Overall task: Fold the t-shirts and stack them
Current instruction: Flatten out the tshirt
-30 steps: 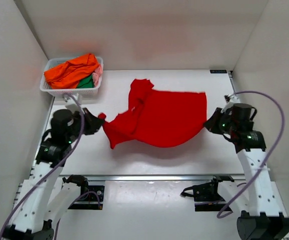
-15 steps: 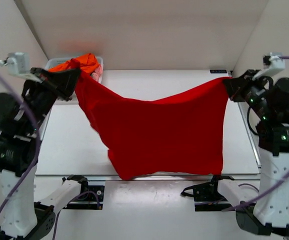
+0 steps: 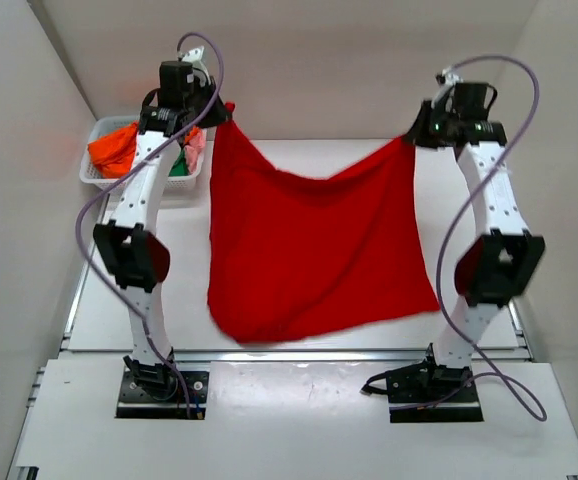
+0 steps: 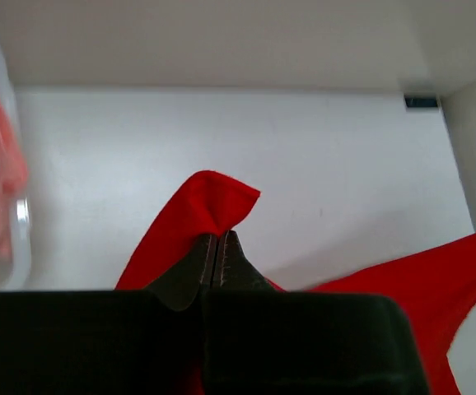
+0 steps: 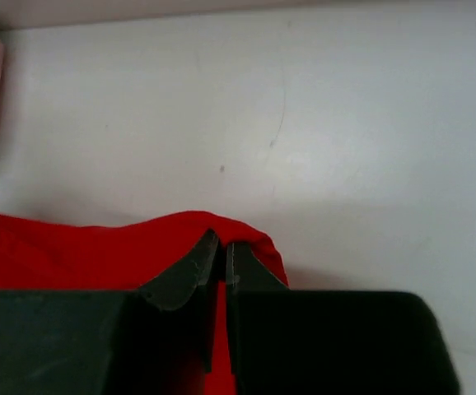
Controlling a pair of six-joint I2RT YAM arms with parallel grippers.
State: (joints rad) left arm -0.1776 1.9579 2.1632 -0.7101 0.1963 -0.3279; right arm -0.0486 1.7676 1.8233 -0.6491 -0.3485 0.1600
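**Two arms spread a red t-shirt beside the laundry basket**

A bright red cloth t-shirt (image 3: 309,250) hangs stretched between two raised robot arms, just to the right of the white plastic mesh basket (image 3: 104,183) that sits at the far left corner of the white tabletop (image 3: 309,155).

The left tool (image 3: 219,108), reaching above the basket's right end, has its two dark fingers pressed together on one upper corner of the shirt. The left wrist view shows that tool (image 4: 219,239) closed tight, with a small red flap of cloth (image 4: 209,206) standing up past the fingertips and the basket (image 4: 20,239) at the frame's left edge.

The right tool (image 3: 414,138), well apart from the basket on the far side of the shirt, pinches the other upper corner. In its own wrist view that tool (image 5: 221,240) shows only a thin slit between the fingers, and a fold of red cloth (image 5: 73,247) is bunched around the tips.

The shirt's top edge sags between the two grips. Its lower edge hangs toward the near side of the tabletop; whether it touches there cannot be told.

Inside the basket lie an orange shirt (image 3: 114,148), a green shirt (image 3: 177,168) and a pink shirt (image 3: 195,148), loosely heaped.
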